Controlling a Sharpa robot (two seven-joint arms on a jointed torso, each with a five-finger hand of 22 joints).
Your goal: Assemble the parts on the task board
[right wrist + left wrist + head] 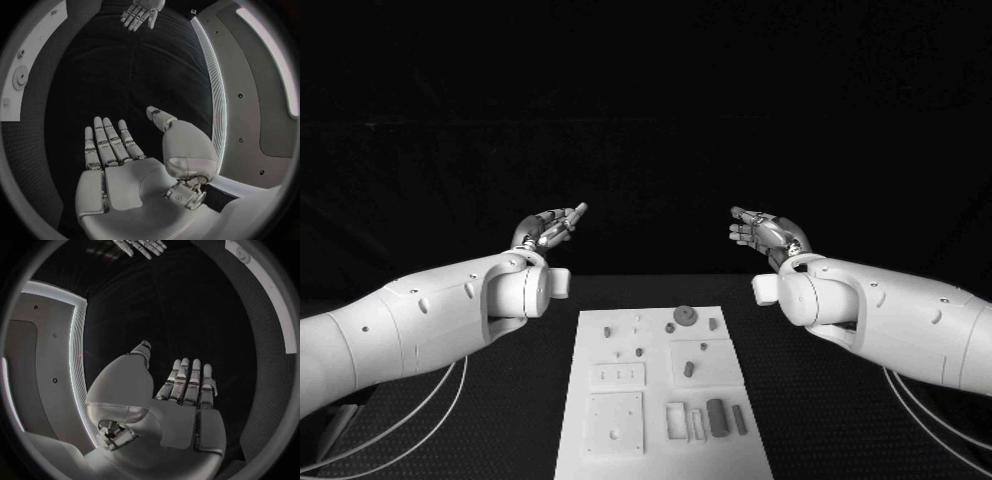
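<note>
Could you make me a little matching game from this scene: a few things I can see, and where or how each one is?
Things:
1. left hand
2. right hand
3. task board
4. parts

States:
A. white plate lying flat on the black table
B. small pieces resting on the plate
C. raised past the plate's far end on the robot's right, holding nothing
D. raised on the robot's left, holding nothing

Pairs: 1-D, 2-C, 3-A, 4-B

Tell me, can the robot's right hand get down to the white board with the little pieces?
Probably yes. The right hand is open and raised beyond the task board, and nothing lies between them.
</note>
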